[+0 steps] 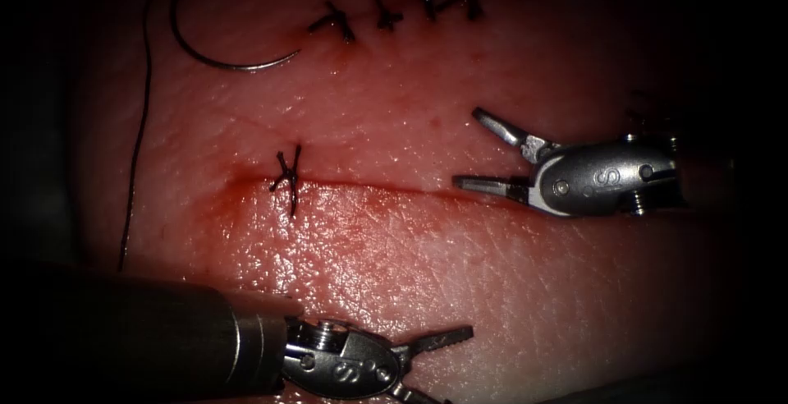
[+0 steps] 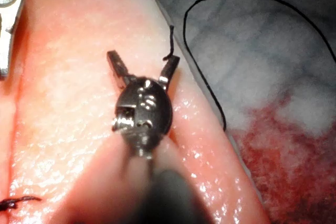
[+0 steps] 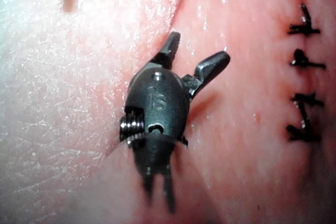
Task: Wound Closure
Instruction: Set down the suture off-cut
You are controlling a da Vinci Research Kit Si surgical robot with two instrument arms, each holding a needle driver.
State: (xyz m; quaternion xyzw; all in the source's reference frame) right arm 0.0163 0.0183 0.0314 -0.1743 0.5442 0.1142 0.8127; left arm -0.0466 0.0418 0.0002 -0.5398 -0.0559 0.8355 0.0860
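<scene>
While both of your tools hang open and hold nothing, the thin curved steel needle lies loose on top of the pink, wet pork tissue, far up on the left and not stuck in it. Its long dark thread runs down the left side of the tissue.

Your left silver tool sits low at the near edge, with its two jaws spread in a wide V. In the left wrist view you can see the left tool open above the tissue, with a short bit of thread just by one jaw tip, but I don't think the jaws have hold of it.

Your right silver tool is on the right, just over the long red cut, jaws wide apart too. The right wrist view shows the same.

One dark knotted stitch crosses the cut near its left end. Most of the cut to the right of it looks open and red. A row of dark finished stitches sits higher up.

I think the needle has to be picked up for another stitch. Grip it back from the sharp point, hold it firm, and keep the thread from tangling.
</scene>
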